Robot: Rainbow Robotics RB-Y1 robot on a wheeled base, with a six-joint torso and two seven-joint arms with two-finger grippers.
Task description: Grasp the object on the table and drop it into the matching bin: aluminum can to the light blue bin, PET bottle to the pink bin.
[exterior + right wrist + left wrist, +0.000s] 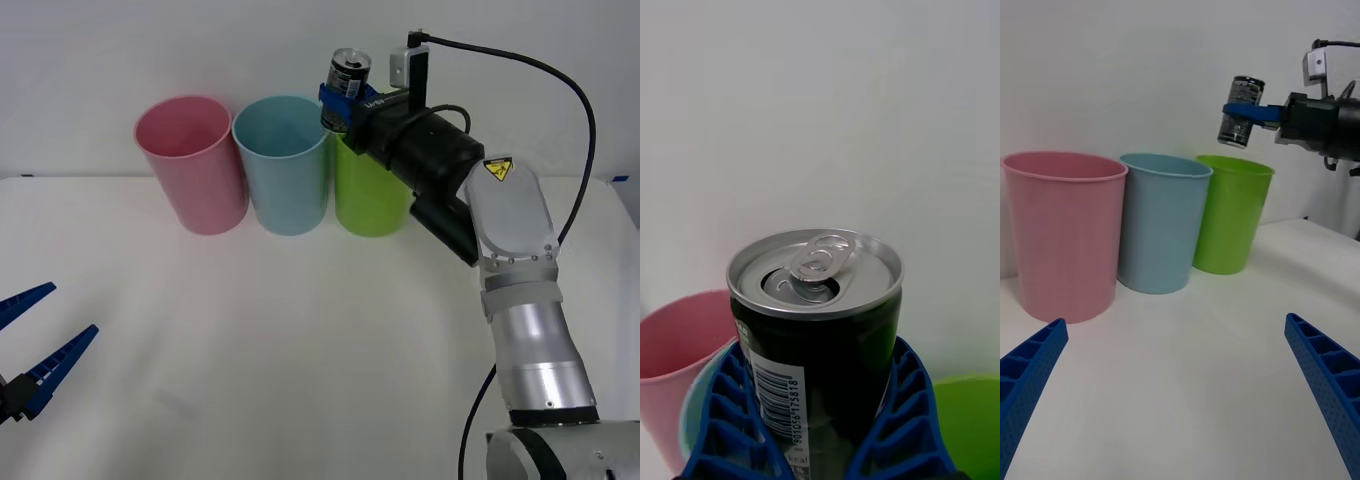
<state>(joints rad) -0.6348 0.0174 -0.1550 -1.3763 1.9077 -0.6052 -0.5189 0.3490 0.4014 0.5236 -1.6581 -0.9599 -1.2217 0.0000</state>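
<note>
The right gripper (pixel 345 103) is raised above the row of bins at the far side of the white desk (pixel 300 340), its blue ribbed fingers (pixel 737 420) clamped on the aluminum can (pixel 348 88), one on each side of the dark body. The can is clear of the desk and held roughly upright with a slight tilt, its shiny pull-tab top (pixel 820 262) facing up and a barcode label showing on its side in the right wrist view. From the front it hangs over the boundary between the light blue bin (pixel 283 165) and the lime green bin (pixel 368 190), just above their rims; from the left wrist view it appears above the green bin's opening, so whether it is over the blue bin or the green one cannot be told. The three bins stand upright in a line, close beside each other: the pink bin (pixel 192 165) on the robot's left, the light blue one in the middle, the lime green one on the right. The left gripper (pixel 35 345) is held well above the near left part of the desk, well apart from the bins, its fingers (pixel 1326 382) spread wide and holding nothing.
</note>
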